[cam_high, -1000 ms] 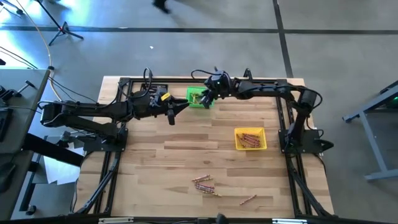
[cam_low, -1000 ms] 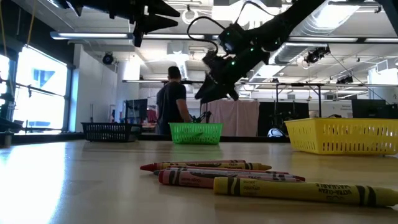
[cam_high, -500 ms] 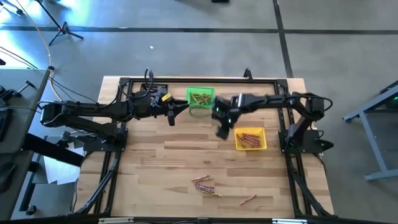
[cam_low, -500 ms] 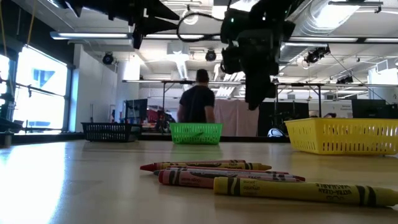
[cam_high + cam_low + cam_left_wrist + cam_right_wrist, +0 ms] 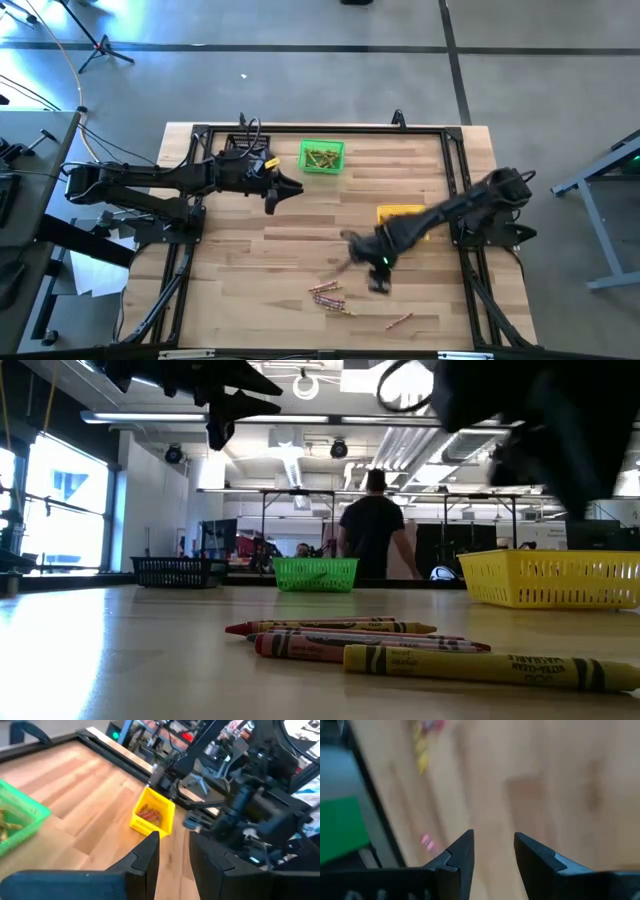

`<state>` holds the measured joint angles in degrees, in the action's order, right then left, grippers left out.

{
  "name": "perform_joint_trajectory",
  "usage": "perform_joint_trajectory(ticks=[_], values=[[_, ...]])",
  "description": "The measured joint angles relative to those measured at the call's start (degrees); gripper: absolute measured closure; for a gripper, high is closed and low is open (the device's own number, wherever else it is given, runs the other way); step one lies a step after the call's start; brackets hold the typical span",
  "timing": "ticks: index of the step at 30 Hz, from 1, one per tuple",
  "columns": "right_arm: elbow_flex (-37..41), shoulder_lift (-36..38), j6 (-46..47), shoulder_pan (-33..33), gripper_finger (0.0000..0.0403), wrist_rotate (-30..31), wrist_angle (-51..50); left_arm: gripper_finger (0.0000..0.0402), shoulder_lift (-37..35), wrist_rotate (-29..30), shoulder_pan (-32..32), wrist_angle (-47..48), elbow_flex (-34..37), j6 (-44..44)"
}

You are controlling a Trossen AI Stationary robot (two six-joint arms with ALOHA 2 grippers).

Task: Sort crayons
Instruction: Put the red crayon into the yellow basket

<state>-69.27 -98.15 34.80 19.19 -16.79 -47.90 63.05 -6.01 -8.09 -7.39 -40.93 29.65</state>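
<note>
Several loose crayons [image 5: 328, 295] lie flat near the table's front edge, with one more [image 5: 398, 321] off to their right. In the low view these crayons [image 5: 340, 632] are close to the camera. My right gripper [image 5: 378, 283] hangs open and empty just right of that cluster, fingers pointing down [image 5: 492, 847]. My left gripper [image 5: 290, 190] stays high at the far left, open and empty [image 5: 172, 852]. The green bin [image 5: 322, 157] holds yellowish crayons. My right arm partly covers the yellow bin [image 5: 403, 212], which holds reddish ones [image 5: 148, 813].
A black bin [image 5: 175, 571] stands at the far left, under my left arm. A dark frame [image 5: 455, 165] runs along the table's edges. Bare wood lies between the bins and the loose crayons. A person [image 5: 377, 540] stands in the room behind the table.
My right gripper has swung from over the green bin toward the table's near edge, past the yellow bin, to beside the loose crayons, tipping until its fingers point down. It has stayed open. My left gripper has tipped down a little in place.
</note>
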Motion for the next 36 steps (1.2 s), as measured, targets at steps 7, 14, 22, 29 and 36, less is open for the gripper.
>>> perform_joint_trajectory(ticks=[7,14,22,29,36], values=[[0.0,0.0,-1.2,15.0,0.0277,1.3,0.1,0.0310,0.0,-2.4,1.3,0.7,0.0,0.5],[0.0,0.0,-11.7,24.8,0.0277,12.6,2.4,0.0310,0.0,-2.5,3.2,0.7,0.0,0.3],[0.0,-4.0,-10.9,28.6,0.0277,10.5,10.1,0.0310,0.0,-2.3,5.7,0.7,0.0,0.1],[0.0,-8.4,-10.9,27.9,0.0277,14.3,8.9,0.0310,0.0,-1.5,6.4,0.7,0.0,0.1],[-0.1,-12.3,-14.4,27.6,0.0277,13.7,10.3,0.0310,0.0,2.3,6.4,0.7,0.0,0.1]])
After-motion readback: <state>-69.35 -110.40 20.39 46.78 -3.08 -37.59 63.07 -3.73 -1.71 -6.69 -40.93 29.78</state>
